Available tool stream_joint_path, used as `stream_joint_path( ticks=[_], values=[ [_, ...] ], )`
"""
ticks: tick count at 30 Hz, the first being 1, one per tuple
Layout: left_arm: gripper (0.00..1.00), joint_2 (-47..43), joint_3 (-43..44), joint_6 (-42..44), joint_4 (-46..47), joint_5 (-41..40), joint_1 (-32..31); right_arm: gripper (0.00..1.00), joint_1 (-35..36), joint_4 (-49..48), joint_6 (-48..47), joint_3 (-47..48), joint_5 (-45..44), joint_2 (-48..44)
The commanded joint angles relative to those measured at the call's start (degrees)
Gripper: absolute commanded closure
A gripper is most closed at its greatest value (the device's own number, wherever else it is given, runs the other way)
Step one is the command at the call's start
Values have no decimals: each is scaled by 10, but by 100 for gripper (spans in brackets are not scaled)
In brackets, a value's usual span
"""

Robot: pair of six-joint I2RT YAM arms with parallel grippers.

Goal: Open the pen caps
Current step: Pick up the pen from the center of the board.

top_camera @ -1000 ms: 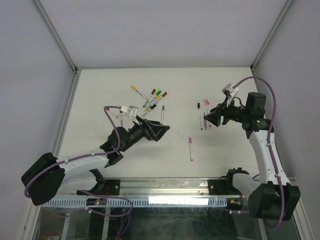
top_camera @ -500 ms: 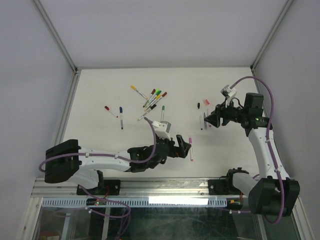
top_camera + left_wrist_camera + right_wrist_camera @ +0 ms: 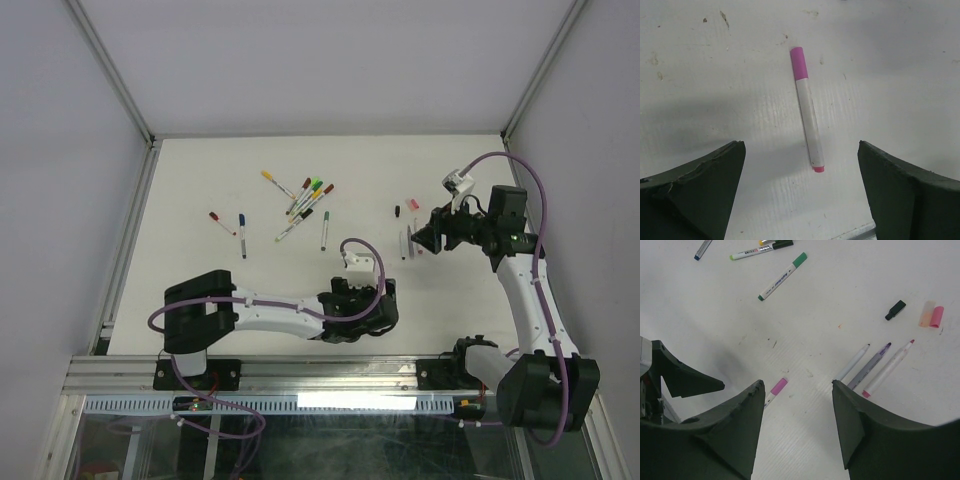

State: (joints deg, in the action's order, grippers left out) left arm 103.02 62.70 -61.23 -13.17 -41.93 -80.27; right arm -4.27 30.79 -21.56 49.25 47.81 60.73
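Observation:
A pink-capped pen (image 3: 810,125) lies flat on the white table, its pink cap (image 3: 799,63) pointing away. My left gripper (image 3: 800,150) hovers over the pen's near end, open wide, holding nothing. In the top view the left gripper (image 3: 382,312) covers that pen. My right gripper (image 3: 797,385) is open and empty above the table, beside three uncapped pens (image 3: 870,367); in the top view the right gripper (image 3: 418,238) sits at the right. Loose caps lie near them: a black cap (image 3: 895,309), an orange cap (image 3: 927,314) and a pink cap (image 3: 937,317).
Several capped pens (image 3: 305,200) lie in a cluster at the back middle, with a red pen (image 3: 222,222) and a blue pen (image 3: 242,233) to their left. A green-capped pen (image 3: 782,276) lies apart. The table's metal front edge (image 3: 860,232) is just below the left gripper.
My left arm has swung from the pen cluster rightward and toward the front, ending over the pink pen, gripper still open. The right arm has barely moved.

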Motion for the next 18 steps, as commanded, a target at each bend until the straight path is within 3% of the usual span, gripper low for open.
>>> stream_joint_path(
  ticks=[1, 18],
  values=[
    [4, 17, 47, -28, -51, -11, -3, 41, -6, -9, -7, 29, -6, 1],
    [9, 88, 121, -31, -101, -10, -2, 41, -7, -9, -6, 28, -7, 4]
  ],
)
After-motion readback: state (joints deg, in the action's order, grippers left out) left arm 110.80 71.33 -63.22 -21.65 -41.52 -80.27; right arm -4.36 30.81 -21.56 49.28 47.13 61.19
